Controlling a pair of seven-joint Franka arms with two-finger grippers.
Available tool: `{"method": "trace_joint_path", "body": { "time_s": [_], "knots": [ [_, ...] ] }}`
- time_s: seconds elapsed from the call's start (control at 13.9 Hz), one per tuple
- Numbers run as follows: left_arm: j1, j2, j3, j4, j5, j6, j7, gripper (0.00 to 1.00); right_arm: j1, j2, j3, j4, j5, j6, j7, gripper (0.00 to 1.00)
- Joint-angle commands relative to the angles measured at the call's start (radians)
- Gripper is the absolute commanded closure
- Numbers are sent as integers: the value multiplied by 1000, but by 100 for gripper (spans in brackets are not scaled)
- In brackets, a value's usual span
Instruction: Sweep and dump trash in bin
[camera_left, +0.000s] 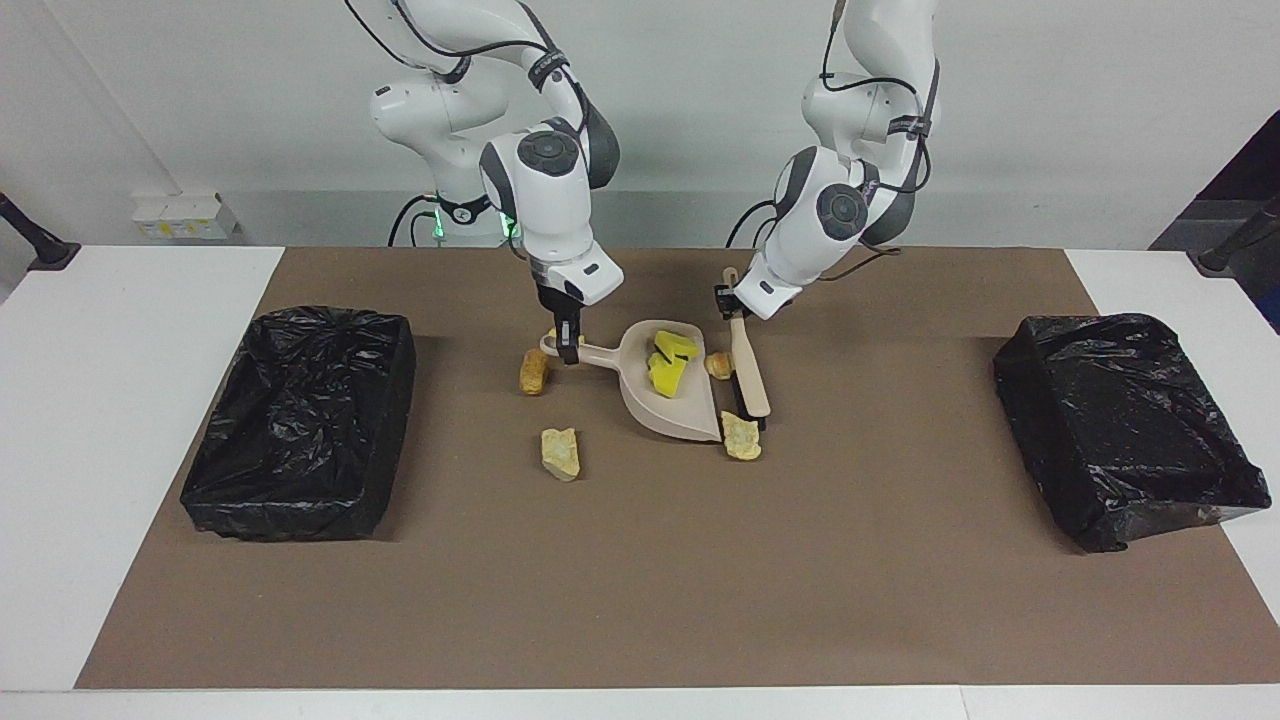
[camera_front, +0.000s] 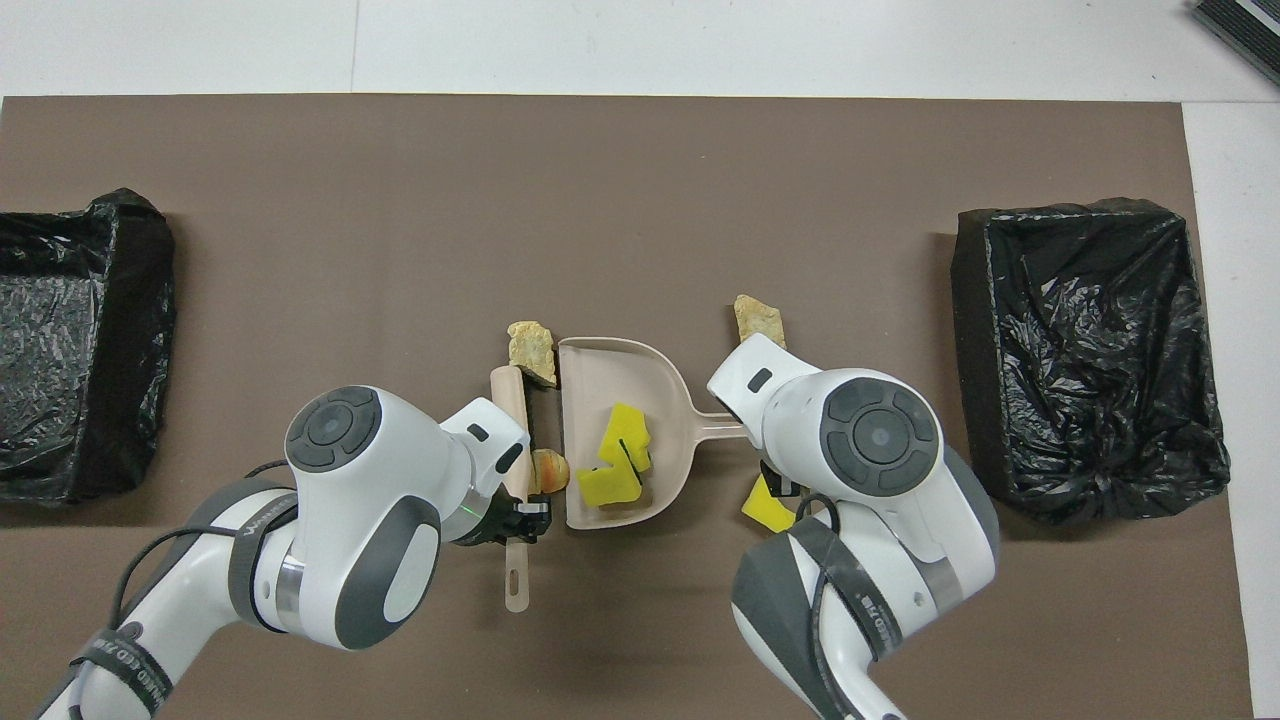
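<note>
Two trash chunks in dustpan, seemingly between both jaws.

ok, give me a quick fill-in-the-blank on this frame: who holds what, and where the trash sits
1. The right gripper is shut on the handle of the ____.
2. The left gripper holds the ____ by its handle, its head down beside the dustpan's open edge.
3. The trash pieces lying inside the dustpan are coloured ____.
4. Each bin is lined with a ____ plastic bag.

Missing words: dustpan; brush; yellow; black
</note>
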Motion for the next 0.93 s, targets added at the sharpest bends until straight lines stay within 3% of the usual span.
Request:
{"method": "trace_joint_path", "body": {
  "time_s": [0.0, 0.43, 0.57, 0.86],
  "knots": [
    [-58, 10, -4, 57, -35, -73, 13, 100, -39, 12, 7, 21, 68, 2, -72, 100],
    [-52, -22, -1, 178, -115, -182, -5, 100, -80, 56, 8, 23, 146, 9, -109, 100],
    [-38, -24, 8, 183, -69, -177, 0, 100, -80, 64, 7, 27, 158, 18, -107, 100],
    [86, 5, 8, 206, 125, -183, 33, 100, -80, 109, 8, 48, 160, 60, -97, 100]
  ]
}}
